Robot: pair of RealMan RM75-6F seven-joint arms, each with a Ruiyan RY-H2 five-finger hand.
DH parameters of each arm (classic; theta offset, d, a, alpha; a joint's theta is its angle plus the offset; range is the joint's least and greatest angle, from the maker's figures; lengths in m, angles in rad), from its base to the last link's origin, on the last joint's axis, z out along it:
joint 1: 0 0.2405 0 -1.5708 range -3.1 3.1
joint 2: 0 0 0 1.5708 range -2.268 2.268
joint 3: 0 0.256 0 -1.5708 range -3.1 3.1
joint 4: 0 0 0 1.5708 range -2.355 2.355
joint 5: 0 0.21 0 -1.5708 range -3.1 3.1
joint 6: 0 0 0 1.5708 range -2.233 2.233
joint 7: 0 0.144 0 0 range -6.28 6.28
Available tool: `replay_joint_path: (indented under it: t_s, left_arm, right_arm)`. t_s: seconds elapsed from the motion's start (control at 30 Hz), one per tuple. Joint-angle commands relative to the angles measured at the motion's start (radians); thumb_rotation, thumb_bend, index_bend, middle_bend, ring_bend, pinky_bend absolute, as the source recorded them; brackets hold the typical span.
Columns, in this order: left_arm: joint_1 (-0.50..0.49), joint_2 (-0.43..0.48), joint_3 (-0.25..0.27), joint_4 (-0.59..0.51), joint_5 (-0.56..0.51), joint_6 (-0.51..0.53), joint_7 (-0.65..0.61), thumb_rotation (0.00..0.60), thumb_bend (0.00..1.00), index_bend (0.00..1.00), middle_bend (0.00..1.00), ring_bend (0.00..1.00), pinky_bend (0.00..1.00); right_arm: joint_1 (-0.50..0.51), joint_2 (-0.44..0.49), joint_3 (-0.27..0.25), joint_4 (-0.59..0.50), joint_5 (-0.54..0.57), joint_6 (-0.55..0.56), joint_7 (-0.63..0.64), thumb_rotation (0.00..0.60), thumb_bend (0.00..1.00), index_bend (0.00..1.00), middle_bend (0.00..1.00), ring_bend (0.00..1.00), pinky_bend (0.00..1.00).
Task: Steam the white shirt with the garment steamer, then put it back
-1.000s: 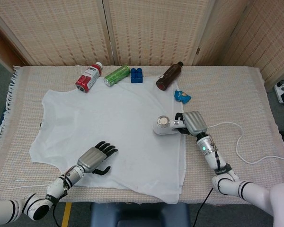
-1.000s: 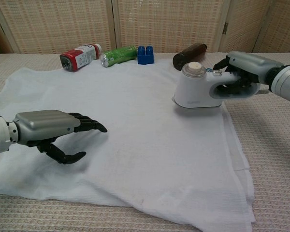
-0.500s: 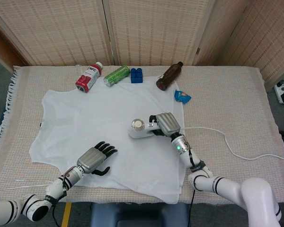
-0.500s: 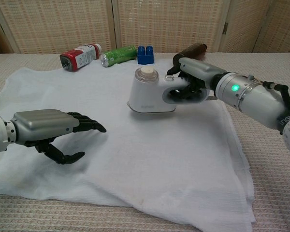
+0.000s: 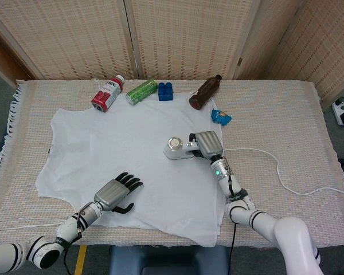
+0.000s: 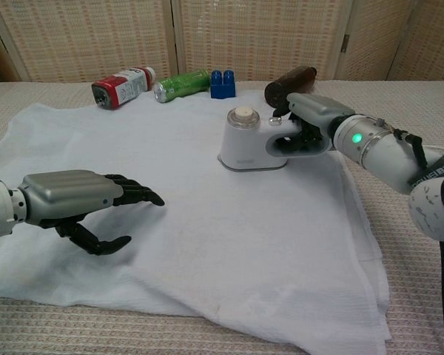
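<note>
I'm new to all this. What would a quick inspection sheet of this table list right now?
Surface: table under a woven beige cloth.
Job's things: white shirt spread flat; steamer standing on it.
Clutter: red bottle, green can, blue block, brown bottle, blue packet along the far edge.
Hands: right robot hand grips the steamer's handle; left robot hand holds nothing, over the shirt's near part.
Cables: white cord trailing right.
Surroundings: folding screen behind.
</note>
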Motion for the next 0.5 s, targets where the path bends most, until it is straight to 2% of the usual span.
replay_joint_path:
  t_s: [0.03,0.37,0.5]
  left_arm:
    - [0.000,0.000,0.000,0.000,0.001,0.001,0.000,0.301,0.53,0.12,0.10,0.00,0.00]
    - [0.005,-0.001,0.004,0.004,0.000,0.005,0.000,0.296,0.53,0.12,0.10,0.00,0.00]
    - [0.007,0.001,0.004,0.001,0.001,0.009,0.002,0.303,0.53,0.12,0.10,0.00,0.00]
  right_arm:
    - [-0.018,0.002,-0.008,0.033,-0.004,0.003,0.015,0.600,0.52,0.86,0.88,0.82,0.93]
    - [-0.064,0.036,-0.009,0.092,0.003,0.000,0.043,0.600,0.52,0.86,0.88,0.82,0.93]
    - [-0.087,0.067,-0.013,0.067,-0.014,0.030,0.083,0.600,0.52,0.86,0.88,0.82,0.93]
